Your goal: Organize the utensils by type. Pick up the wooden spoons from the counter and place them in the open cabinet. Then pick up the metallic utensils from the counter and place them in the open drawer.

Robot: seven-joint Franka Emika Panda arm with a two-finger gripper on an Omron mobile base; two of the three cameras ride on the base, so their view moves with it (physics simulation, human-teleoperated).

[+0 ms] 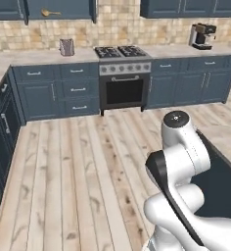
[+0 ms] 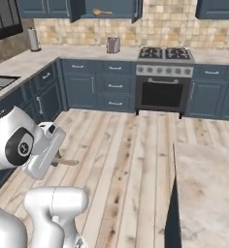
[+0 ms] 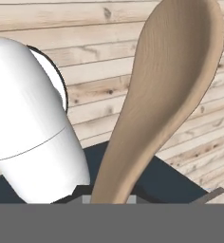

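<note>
Wooden spoon (image 3: pixel 171 90) fills the hand view, its broad oval bowl at 1 o'clock and its neck narrowing down to 6 o'clock, where it runs out between the tips of the pincer (image 3: pixel 109 199); the pincer is pinching the spoon by its handle. The wood is pale tan with fine lengthwise grain and a smooth, shallow hollow. In the right base view the bowl end (image 2: pixel 67 162) juts out at 3 o'clock from the white hand, low over the plank floor (image 2: pixel 131 160), which is light wood with darker knots and seams.

A second wooden spoon (image 1: pixel 51 12) lies on the shelf of the open cabinet (image 1: pixel 58 10) at 11 o'clock in the left base view, bowl to the left. Below it the beige marbled bench (image 1: pixel 34 56) carries a small grey metal toaster (image 1: pixel 66 47). To its right stands a steel stove (image 1: pixel 123 73) with black burners and a dark glass oven door. A coffee machine (image 1: pixel 202 36) sits on the bench at 2 o'clock. The lower cupboards are slate blue with short silver bar handles. The backsplash is tan square tile. No writing or brand can be read on anything.
</note>
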